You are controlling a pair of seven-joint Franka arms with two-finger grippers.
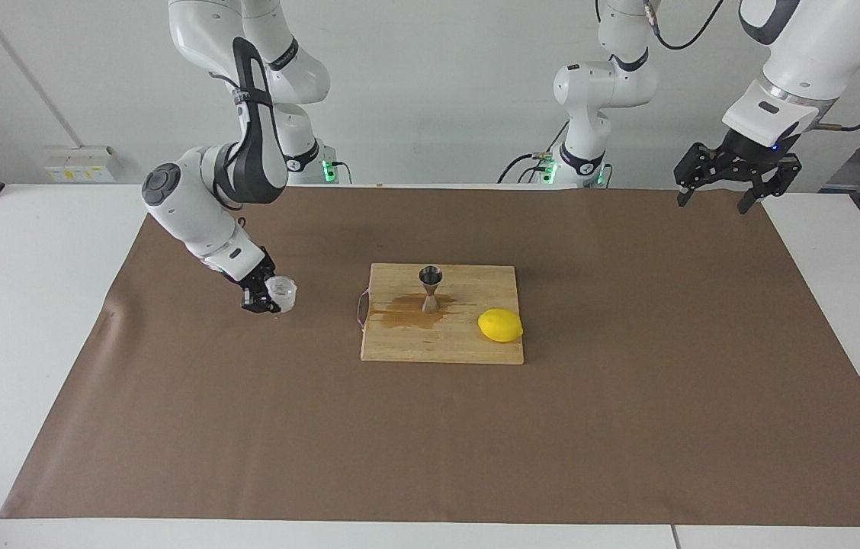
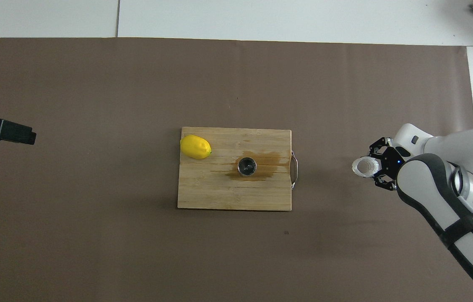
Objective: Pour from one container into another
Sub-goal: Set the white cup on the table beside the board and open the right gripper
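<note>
- The left tool point(image 1: 727, 187) hangs in the air over the left arm's end of the tabletop point(image 1: 33, 305), above the brown mat point(image 1: 628, 366), about midway between its near and far edges; its fingers are spread apart with nothing between them, and this arm waits. In the overhead view only its dark tip point(image 2: 1, 131) shows at the frame's edge.
- The right tool point(image 1: 266, 296) is low over the brown mat toward the right arm's end, its arm reaching down at a slant from its base. It is pinching the clear glass cup point(image 1: 281, 293), gripped at the side.
- The clear glass cup is upright, mouth up, and looks empty in the overhead view point(image 2: 364, 167). Whether its base touches the mat or sits just above it I cannot tell. It is well apart from the wooden board point(image 1: 476, 347), beside the board's end with the metal handle point(image 2: 295, 170).
- The wooden board lies at the middle of the mat. The steel jigger point(image 1: 430, 288) stands upright on it, in a brown wet stain point(image 1: 399, 313) that spreads toward the handle end.
- A yellow lemon point(image 1: 500, 325) rests on the board, near the corner toward the left arm's end and a little farther from the robots than the jigger.
</note>
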